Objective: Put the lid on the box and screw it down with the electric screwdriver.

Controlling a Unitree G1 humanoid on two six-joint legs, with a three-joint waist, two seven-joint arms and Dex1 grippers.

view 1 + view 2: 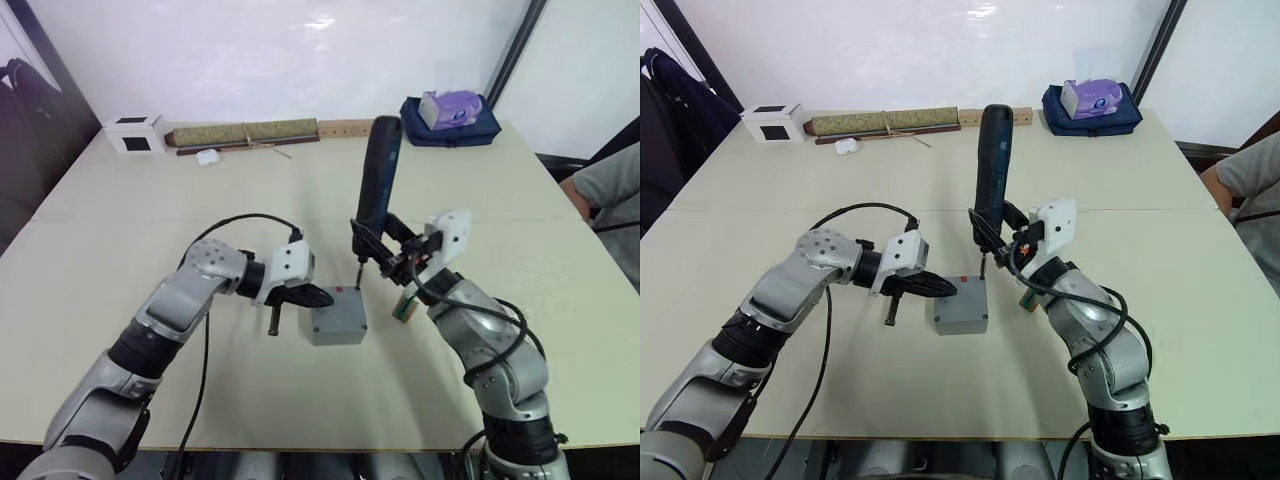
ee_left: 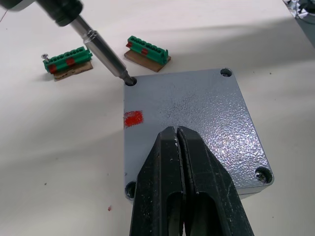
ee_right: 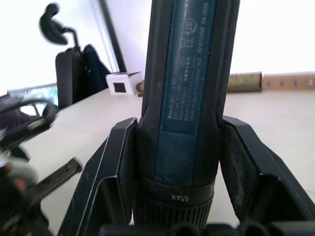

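Note:
The grey box (image 1: 338, 330) stands mid-table with the lid (image 2: 197, 113) seated on it; a red mark shows near one edge of the grey top. My left gripper (image 2: 177, 132) is shut, its joined fingertips hovering just above the lid's top. The right gripper (image 3: 179, 162) is shut on the electric screwdriver (image 1: 378, 175), a dark blue cylinder held upright just behind the box. Its metal bit (image 2: 106, 51) slants down into a corner screw hole of the lid.
Two green terminal blocks (image 2: 66, 61) (image 2: 147, 49) lie on the table right of the box. Along the far edge are a white cube (image 1: 135, 133), a rolled mat (image 1: 245, 133) and a blue bag (image 1: 450, 125). A person (image 1: 610, 190) sits at the right.

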